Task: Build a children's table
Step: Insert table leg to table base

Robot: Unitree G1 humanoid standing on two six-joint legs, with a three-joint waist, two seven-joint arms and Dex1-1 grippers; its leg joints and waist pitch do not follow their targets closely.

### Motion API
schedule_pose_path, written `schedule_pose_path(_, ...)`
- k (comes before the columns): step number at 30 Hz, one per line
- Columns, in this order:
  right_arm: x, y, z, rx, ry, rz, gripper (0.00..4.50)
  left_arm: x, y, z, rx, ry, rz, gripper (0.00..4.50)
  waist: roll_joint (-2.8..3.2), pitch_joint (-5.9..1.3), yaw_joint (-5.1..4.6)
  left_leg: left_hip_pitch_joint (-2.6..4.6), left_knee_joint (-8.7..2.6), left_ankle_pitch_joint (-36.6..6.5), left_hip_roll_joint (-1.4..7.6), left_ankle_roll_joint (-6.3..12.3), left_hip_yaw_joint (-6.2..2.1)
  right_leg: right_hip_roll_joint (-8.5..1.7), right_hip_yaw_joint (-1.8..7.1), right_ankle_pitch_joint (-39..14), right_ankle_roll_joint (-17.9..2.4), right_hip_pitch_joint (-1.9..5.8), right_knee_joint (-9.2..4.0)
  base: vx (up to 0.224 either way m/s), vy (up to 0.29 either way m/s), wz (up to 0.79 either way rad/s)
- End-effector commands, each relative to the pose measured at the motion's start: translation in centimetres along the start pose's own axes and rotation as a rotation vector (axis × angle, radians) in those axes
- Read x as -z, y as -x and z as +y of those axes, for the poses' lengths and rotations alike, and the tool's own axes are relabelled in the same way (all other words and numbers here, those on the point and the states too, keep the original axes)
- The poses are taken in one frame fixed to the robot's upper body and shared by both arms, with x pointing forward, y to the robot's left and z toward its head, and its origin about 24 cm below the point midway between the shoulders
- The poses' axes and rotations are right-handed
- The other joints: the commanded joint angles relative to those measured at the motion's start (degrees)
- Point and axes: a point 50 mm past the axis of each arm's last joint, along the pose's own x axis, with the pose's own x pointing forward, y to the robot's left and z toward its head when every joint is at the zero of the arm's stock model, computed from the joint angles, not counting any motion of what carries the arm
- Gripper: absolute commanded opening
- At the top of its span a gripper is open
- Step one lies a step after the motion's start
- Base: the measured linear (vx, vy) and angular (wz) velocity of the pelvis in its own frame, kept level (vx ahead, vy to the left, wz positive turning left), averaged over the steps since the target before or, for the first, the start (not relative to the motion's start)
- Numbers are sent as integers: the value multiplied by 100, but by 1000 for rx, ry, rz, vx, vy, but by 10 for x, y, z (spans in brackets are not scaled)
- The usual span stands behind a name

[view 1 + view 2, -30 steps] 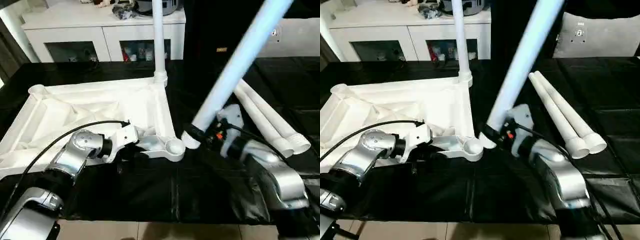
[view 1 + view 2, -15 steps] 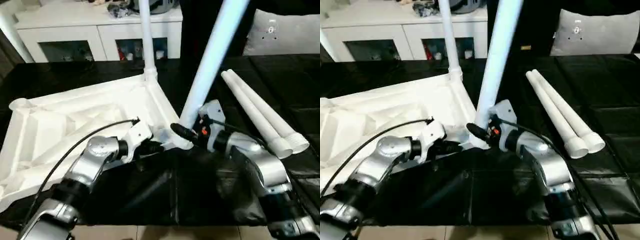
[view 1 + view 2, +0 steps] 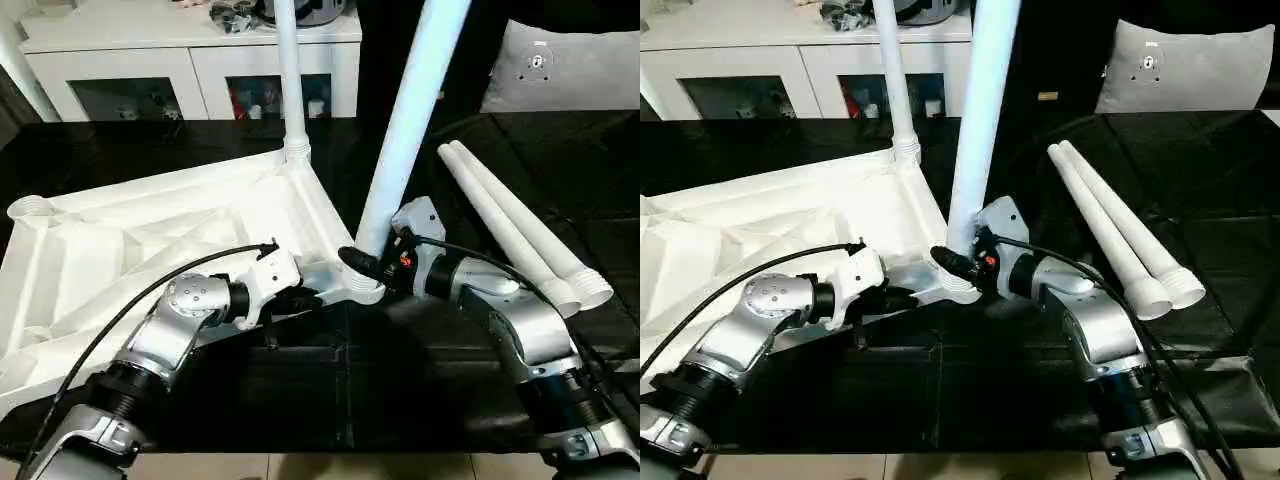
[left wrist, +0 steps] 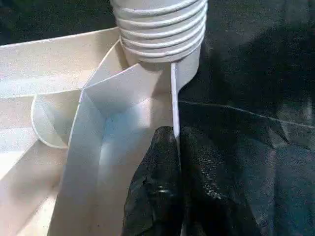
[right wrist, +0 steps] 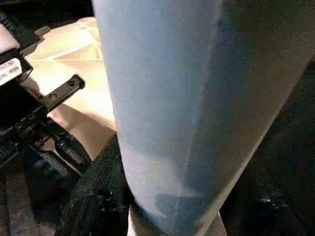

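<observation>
The white tabletop (image 3: 150, 235) lies upside down on black cloth, ribs up. One white leg (image 3: 290, 80) stands upright in its far corner socket. My right gripper (image 3: 365, 265) is shut on a second leg (image 3: 405, 120) low down, holding it nearly upright with its threaded end (image 4: 160, 29) at the near corner socket (image 3: 362, 290). My left gripper (image 3: 300, 297) is shut on the tabletop's thin rim (image 4: 174, 113) just beside that socket, one black finger (image 4: 152, 196) on each side. Two loose legs (image 3: 520, 225) lie side by side to the right.
A white cabinet (image 3: 190, 50) stands behind the work surface and a grey cushion (image 3: 560, 70) sits at the back right. Black cloth (image 3: 400, 400) covers the surface up to its front edge, close below my arms.
The held leg has swung from a strong tilt to nearly upright, and its lower end has come onto the near corner socket. The camera has shifted too. Both grips are unchanged.
</observation>
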Motion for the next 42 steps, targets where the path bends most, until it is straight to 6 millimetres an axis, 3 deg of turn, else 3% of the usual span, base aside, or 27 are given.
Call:
schedule_pose_path(1,7,-1,-1,-8,-8,60,189,19,1,-10,87,17,121,0,-90,-321,50,-55,-364,237,133,404,77,-251,144,877,-1605,343,-310,0,0,0)
schedule_pose_path(14,12,8,-3,-89,-29,135,189,20,14,-1,117,-40,152,0,-111,-321,89,-39,-391,14,150,238,73,-260,149,829,-1612,353,-313,0,0,0)
schedule_pose_path(16,12,9,-3,-93,-31,139,189,20,14,-1,122,-40,150,0,-132,-320,93,-39,-390,20,146,243,77,-255,150,848,-1613,356,-316,0,0,0)
schedule_pose_path(25,15,3,-5,-107,-50,160,189,14,14,-7,196,-52,105,0,-124,-325,90,-32,-392,39,156,231,77,-262,144,882,-1669,341,-305,0,0,0)
schedule_pose_path(35,24,-1,-2,-185,-154,153,189,10,11,-7,203,-67,100,0,-120,-331,89,-37,-390,42,153,247,76,-266,140,1044,-1737,354,-296,0,0,0)
schedule_pose_path(39,32,0,-4,-180,-239,122,189,9,10,-6,191,-62,93,0,-112,-328,88,-31,-400,-62,161,228,75,-273,137,932,-1773,351,-305,0,0,0)
schedule_pose_path(40,34,1,-4,-175,-262,111,189,9,10,-6,189,-60,93,0,-81,-326,85,-25,-401,-66,164,216,74,-268,133,958,-1789,344,-309,0,0,0)
schedule_pose_path(42,42,4,-6,-158,-308,83,189,9,10,-5,181,-52,87,0,-93,-330,91,-28,-400,-50,161,219,73,-271,134,1003,-1798,353,-303,0,0,0)
